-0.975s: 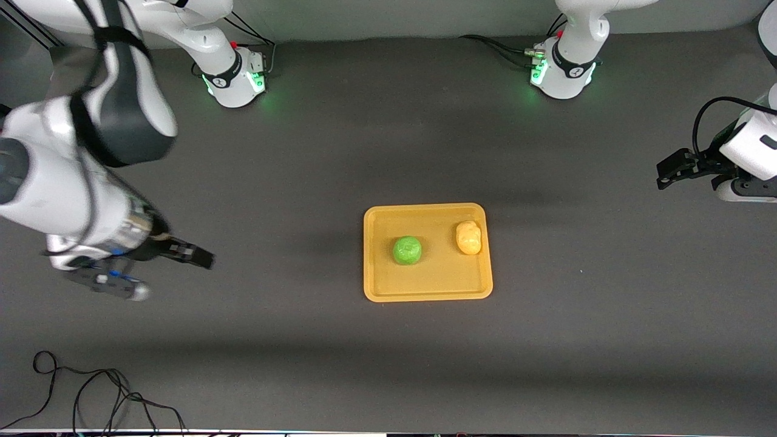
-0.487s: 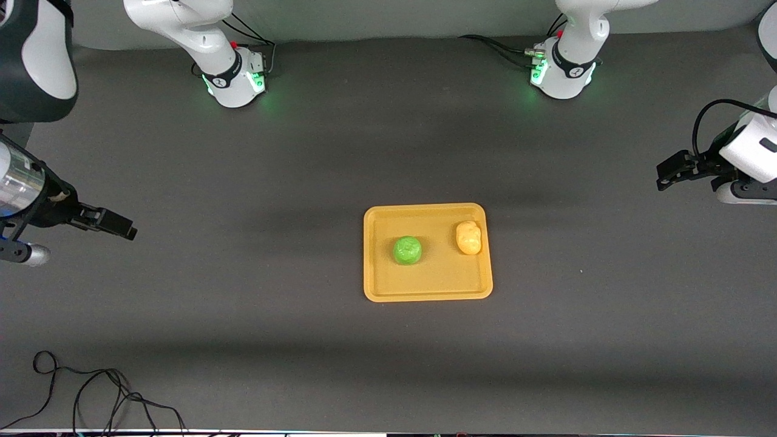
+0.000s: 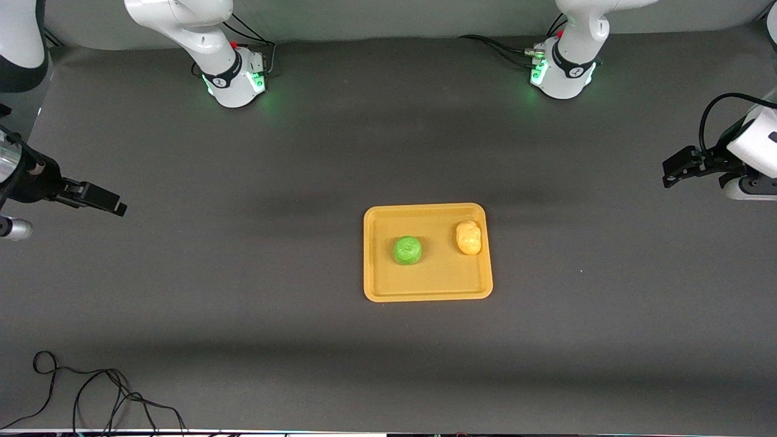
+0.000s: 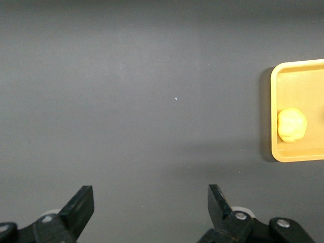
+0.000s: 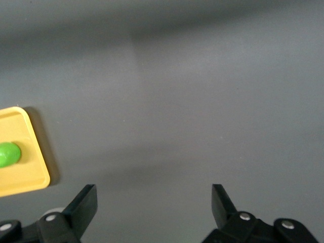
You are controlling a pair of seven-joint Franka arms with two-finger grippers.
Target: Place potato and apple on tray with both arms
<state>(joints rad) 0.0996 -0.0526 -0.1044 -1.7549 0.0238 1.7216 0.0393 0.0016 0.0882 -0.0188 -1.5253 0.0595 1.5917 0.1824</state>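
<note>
The orange-yellow tray (image 3: 428, 285) lies in the middle of the table. The green apple (image 3: 407, 250) and the yellow-orange potato (image 3: 468, 237) both rest on it, apart from each other, the potato toward the left arm's end. My right gripper (image 3: 100, 200) is open and empty over the bare table at the right arm's end. My left gripper (image 3: 677, 167) is open and empty over the table at the left arm's end. The left wrist view shows the potato (image 4: 291, 125) on the tray (image 4: 298, 152). The right wrist view shows the apple (image 5: 9, 154) on the tray (image 5: 25, 177).
A loose black cable (image 3: 91, 394) lies on the table near the front camera at the right arm's end. The arm bases (image 3: 234, 76) (image 3: 561, 70) stand with green lights along the table's edge farthest from the front camera.
My right arm has pulled away from the tray toward its end of the table and risen. My left gripper has stayed in about the same place. The apple and potato have not moved.
</note>
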